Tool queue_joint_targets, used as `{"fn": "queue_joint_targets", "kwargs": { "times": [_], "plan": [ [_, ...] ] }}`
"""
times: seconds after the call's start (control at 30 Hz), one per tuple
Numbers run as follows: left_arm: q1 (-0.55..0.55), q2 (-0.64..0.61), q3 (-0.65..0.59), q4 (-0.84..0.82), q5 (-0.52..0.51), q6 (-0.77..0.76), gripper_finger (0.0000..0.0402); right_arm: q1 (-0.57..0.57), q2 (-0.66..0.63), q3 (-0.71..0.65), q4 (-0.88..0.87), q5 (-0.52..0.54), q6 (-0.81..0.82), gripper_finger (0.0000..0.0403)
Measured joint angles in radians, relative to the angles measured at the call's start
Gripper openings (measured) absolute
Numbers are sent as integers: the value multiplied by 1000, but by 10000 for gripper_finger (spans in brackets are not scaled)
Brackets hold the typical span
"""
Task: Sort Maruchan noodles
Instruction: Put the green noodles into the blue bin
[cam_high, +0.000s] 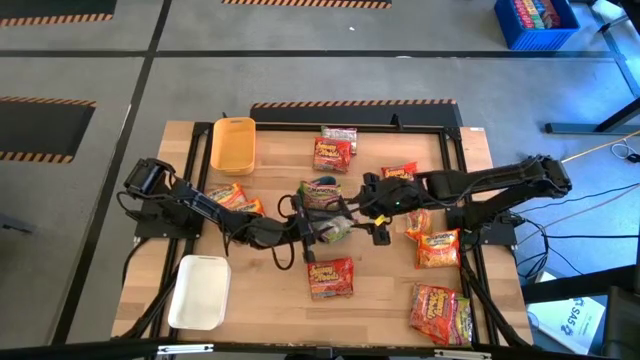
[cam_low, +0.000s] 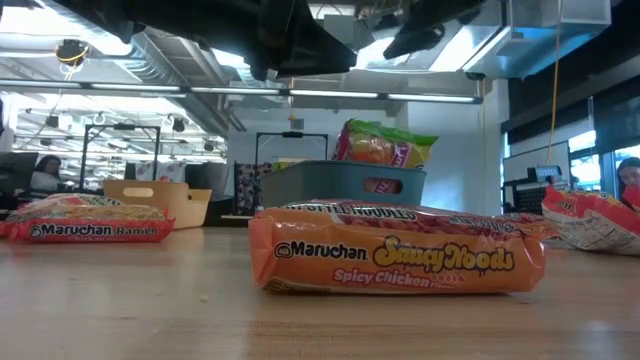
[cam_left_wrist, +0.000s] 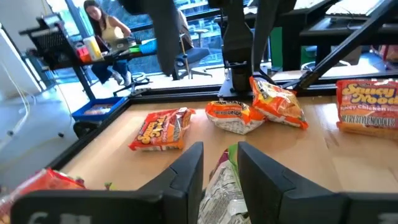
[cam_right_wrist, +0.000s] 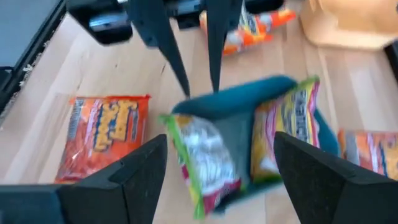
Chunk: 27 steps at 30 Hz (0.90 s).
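Note:
The blue-grey tray (cam_high: 320, 196) stands mid-table with a green-edged Maruchan packet (cam_right_wrist: 287, 127) lying in it. My left gripper (cam_high: 318, 232) reaches in from the left and is part open and empty above a second green-edged packet (cam_high: 340, 232) at the tray's near side. My right gripper (cam_right_wrist: 221, 149) hangs open just right of that packet, touching nothing. Red and orange packets lie flat around them: one (cam_high: 330, 277) near the near edge, several (cam_high: 436, 248) on the right, two (cam_high: 335, 150) by the far edge. In the low view a green-edged packet (cam_low: 385, 145) shows above the tray's rim (cam_low: 340, 172). My left gripper holds nothing, its two fingers parted above the green-edged packet. In the right wrist view its fingers (cam_right_wrist: 180, 68) are clear of the packet's edge beside the tray wall (cam_right_wrist: 205, 106). Whether the packet's far part (cam_right_wrist: 202, 162) rests on the table or the tray cannot be told.
A yellow tray (cam_high: 232, 143) stands at the far left and a white tray (cam_high: 200, 292) at the near left. Two orange packets (cam_high: 232, 197) lie under my left arm. A person (cam_left_wrist: 106, 28) sits at a desk beyond the table.

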Motion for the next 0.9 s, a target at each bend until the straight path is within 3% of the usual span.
{"fn": "queue_joint_targets", "kwargs": {
  "times": [0.1,0.27,0.53,0.9],
  "plan": [
    [4,0,0,-11,20,-45,106,0,-24,-19,-57,0,50,275],
    [5,0,19,-85,88,-93,147,0,-76,-155,-2,23,108,275],
    [21,37,274,-660,138,-236,214,0,-132,-362,184,43,157,275],
    [58,219,624,-1117,175,-456,221,0,-130,-388,206,51,161,275]
  ]
}}
